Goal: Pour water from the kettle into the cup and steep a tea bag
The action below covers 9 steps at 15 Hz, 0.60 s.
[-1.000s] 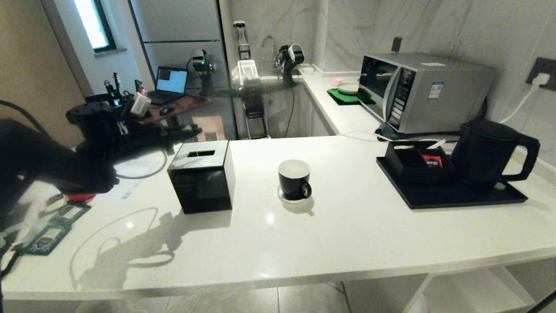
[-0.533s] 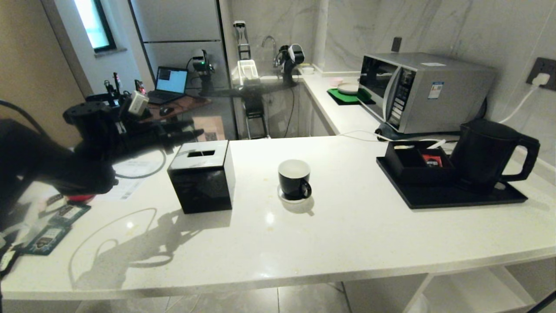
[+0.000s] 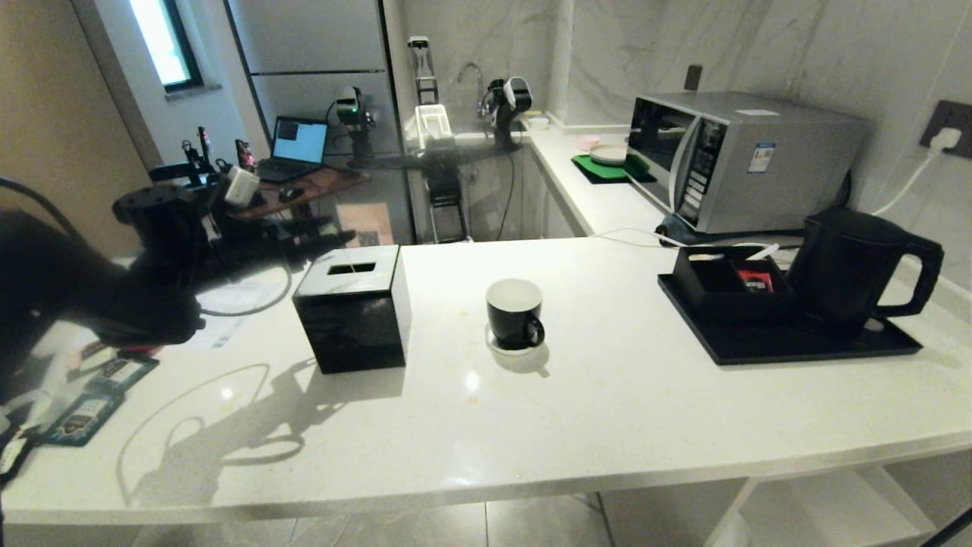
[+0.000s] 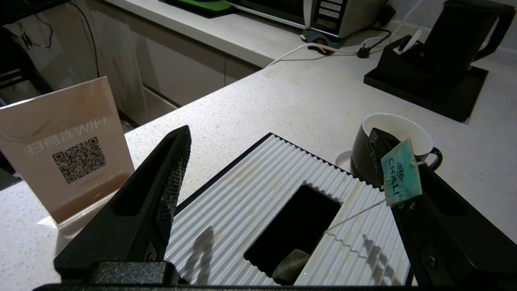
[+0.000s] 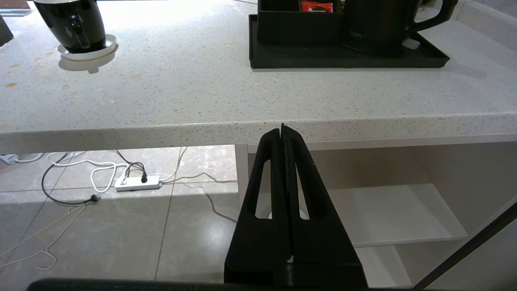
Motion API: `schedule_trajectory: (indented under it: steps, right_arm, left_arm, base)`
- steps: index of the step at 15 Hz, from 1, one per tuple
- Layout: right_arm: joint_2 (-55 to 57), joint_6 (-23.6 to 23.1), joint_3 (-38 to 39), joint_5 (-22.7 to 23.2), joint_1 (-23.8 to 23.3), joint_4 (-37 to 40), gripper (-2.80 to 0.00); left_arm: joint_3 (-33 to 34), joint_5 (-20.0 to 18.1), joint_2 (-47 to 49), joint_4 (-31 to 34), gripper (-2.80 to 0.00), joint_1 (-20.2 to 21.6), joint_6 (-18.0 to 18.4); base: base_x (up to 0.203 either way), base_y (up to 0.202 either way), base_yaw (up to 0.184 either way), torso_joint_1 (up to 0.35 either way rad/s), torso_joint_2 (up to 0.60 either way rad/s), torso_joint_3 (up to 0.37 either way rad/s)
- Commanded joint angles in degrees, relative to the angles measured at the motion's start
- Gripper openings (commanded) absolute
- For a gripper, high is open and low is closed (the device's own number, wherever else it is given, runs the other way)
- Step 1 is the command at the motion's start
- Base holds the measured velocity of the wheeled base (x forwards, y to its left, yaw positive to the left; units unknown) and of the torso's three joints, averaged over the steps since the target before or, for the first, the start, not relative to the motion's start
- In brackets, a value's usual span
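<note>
My left gripper (image 4: 279,131) hangs open above the tissue box (image 4: 242,190). A teal paper tag (image 4: 401,173) clings to the inner face of one finger. Its string runs down to the tea bag (image 4: 291,264), a grey lump at the near edge of the box's slot. I cannot tell whether it hangs or rests there. The cup (image 3: 515,310) (image 4: 363,159) stands on its saucer just beyond that finger. The kettle (image 3: 850,266) stands on the black tray (image 3: 759,348) at the right. My right gripper (image 5: 282,128) is shut, parked below the counter's front edge.
A black holder with a red packet (image 3: 755,281) sits on the tray beside the kettle. Behind them stands a microwave (image 3: 748,159). A WiFi sign (image 4: 64,149) stands beside the box. Dark sachets (image 3: 83,414) lie at the counter's left end, under my left arm (image 3: 144,273).
My left wrist has shifted slightly over the counter's left end. The cup, kettle and tissue box have stayed where they were.
</note>
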Motion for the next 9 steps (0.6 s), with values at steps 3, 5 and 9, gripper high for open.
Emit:
schedule_trajectory:
  steps: [3,5,9]
  right_arm:
    - [0.06,-0.05,0.0,0.01,0.01,0.07,-2.8]
    - [0.06,-0.05,0.0,0.01,0.01,0.08,-2.8]
    - [0.06,-0.05,0.0,0.01,0.01,0.06,-2.8]
  left_arm:
    - [-0.88,0.75,0.85,-0.7,0.0,0.08,0.02]
    - [-1.55,2.73,1.81,-1.36,0.0,0.08,1.39]
    - [-7.93,2.7,4.03,-2.13,0.0,0.0,3.75]
  base:
    - [0.0,0.0,0.0,0.0,0.0,0.0]
    - [0.0,0.0,0.0,0.0,0.0,0.0]
    - [0.0,0.0,0.0,0.0,0.0,0.0]
